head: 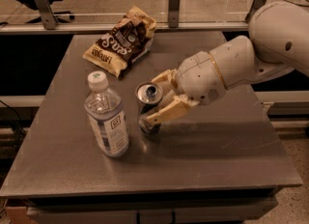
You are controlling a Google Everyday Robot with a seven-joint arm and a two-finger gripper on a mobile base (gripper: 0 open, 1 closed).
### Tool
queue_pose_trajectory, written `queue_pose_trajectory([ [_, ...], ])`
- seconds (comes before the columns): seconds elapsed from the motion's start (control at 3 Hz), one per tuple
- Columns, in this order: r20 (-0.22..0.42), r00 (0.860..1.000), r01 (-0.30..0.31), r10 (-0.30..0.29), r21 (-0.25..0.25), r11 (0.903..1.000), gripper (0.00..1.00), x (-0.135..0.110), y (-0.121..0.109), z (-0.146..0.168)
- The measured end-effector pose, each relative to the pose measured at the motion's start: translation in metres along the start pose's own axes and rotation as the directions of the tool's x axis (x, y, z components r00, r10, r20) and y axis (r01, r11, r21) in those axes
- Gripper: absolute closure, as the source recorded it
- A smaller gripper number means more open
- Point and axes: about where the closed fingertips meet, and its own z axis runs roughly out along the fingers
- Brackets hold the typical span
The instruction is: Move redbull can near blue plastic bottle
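The redbull can (pixel 147 106), slim with a silver top and pull-tab hole, is held upright just above the grey table (pixel 207 155), just right of the bottle. My gripper (pixel 157 100) comes in from the right and is shut on the can, one beige finger behind it and one in front. The blue plastic bottle (pixel 106 117), clear with a white cap and pale label, stands upright at the centre left, a small gap from the can.
A brown-and-yellow chip bag (pixel 123 42) lies at the table's back, left of centre. A metal rail with posts (pixel 174 6) runs behind the table. My white arm (pixel 251 56) spans the right side above the table.
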Motion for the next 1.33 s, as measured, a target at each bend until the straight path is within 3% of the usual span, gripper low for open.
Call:
queue_pose_trajectory([
  [0.33, 0.007, 1.0, -0.012, 0.012, -0.008, 0.9999, 1.0, 0.0081, 0.0117, 0.0104],
  [0.67, 0.006, 1.0, -0.01, 0.01, -0.011, 0.9999, 0.83, 0.007, 0.0123, 0.0117],
  [1.33, 0.004, 1.0, -0.005, 0.005, -0.017, 0.9998, 0.36, 0.0043, 0.0135, 0.0144],
])
